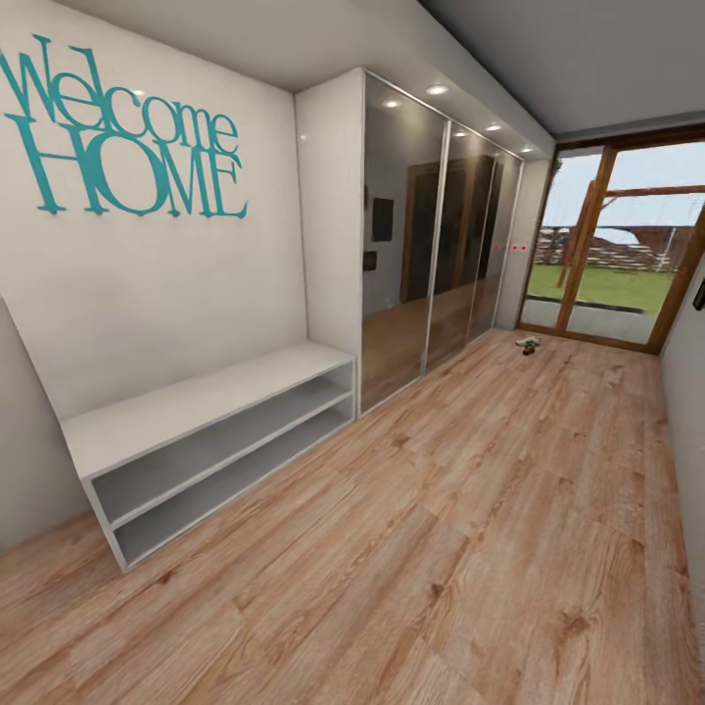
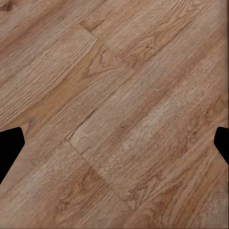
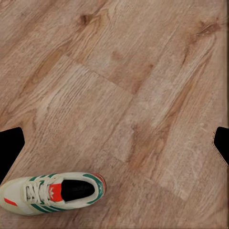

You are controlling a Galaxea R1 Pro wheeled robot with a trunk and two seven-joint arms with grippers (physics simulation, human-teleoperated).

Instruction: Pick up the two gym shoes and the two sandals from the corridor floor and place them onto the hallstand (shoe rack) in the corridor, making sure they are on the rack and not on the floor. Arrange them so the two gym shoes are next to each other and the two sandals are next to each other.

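Note:
The hallstand (image 1: 196, 401), a low light-grey bench with two open shelves, stands against the left wall with nothing on it. In the right wrist view a cream-white gym shoe (image 3: 52, 193) with green stripes and a red-orange tongue lies on its sole on the corridor floor (image 3: 133, 95). My right gripper (image 3: 114, 143) hangs open above the planks, off to one side of the shoe and not touching it. My left gripper (image 2: 114, 143) is open over bare floor (image 2: 119, 95). Far down the corridor by the glass door lies a small pale and dark cluster of footwear (image 1: 529, 345), too small to identify.
A mirrored wardrobe (image 1: 431, 235) runs along the left wall past the hallstand. A glass door with a wooden frame (image 1: 607, 245) closes the far end. Teal "Welcome HOME" lettering (image 1: 122, 132) hangs above the hallstand. A wall stands on the right (image 1: 685, 392).

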